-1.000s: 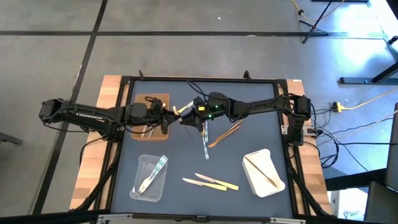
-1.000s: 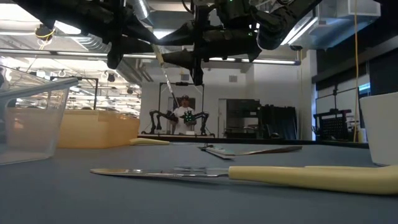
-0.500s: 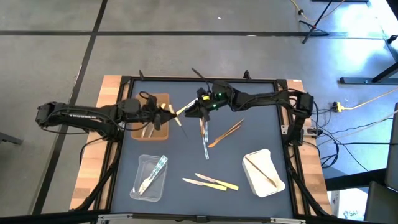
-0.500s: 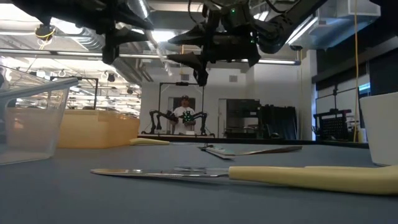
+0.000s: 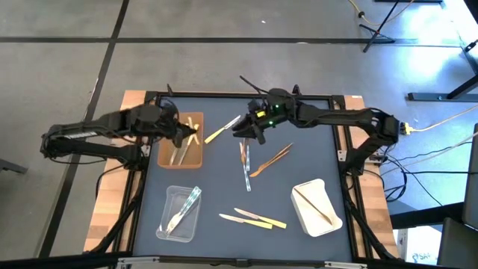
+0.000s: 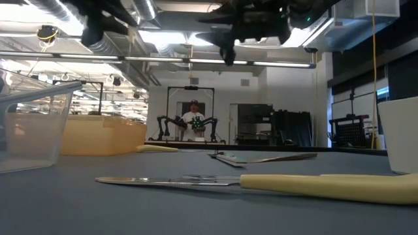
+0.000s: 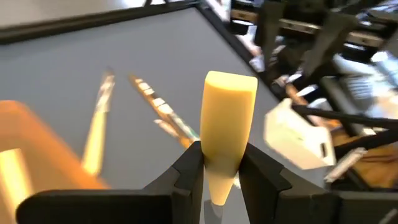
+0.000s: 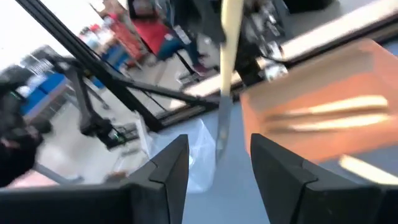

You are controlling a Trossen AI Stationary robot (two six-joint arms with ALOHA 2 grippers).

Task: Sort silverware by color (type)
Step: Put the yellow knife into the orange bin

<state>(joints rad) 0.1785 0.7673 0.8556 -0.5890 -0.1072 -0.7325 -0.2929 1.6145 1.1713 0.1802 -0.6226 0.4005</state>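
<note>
My left gripper (image 5: 188, 134) hangs over the brown tray (image 5: 198, 161) at the far left, shut on a pale yellow utensil (image 7: 229, 112) with a clear blade. That utensil also shows ahead in the right wrist view (image 8: 227, 56). My right gripper (image 5: 243, 131) stands open in the air at the far middle, nothing between its fingers (image 8: 219, 142). Another yellow-handled utensil (image 5: 220, 131) lies flat on the mat between the two grippers. The brown tray holds pale yellow utensils (image 5: 179, 153). My left gripper pinches the yellow utensil at the narrow neck of its handle (image 7: 219, 158) between its two fingers, which lie across it. The fingers come from the table's left, slanting down. The utensil is lifted clear and stands steeply, wide handle end (image 7: 231, 84) up, blade down.
A clear utensil (image 5: 246, 172) and a wooden one (image 5: 270, 158) lie mid-table. Near the front stand a clear tray (image 5: 173, 196) holding clear utensils and a white tray (image 5: 300, 191) holding a wooden one, with yellow utensils (image 5: 252, 219) lying between them.
The two grippers, close together beside the brown tray a second ago, have drawn apart and both risen. My left gripper has gone toward the table's left edge, over the brown tray, carrying the yellow utensil up with it. My right gripper has backed toward the right and far edges.
</note>
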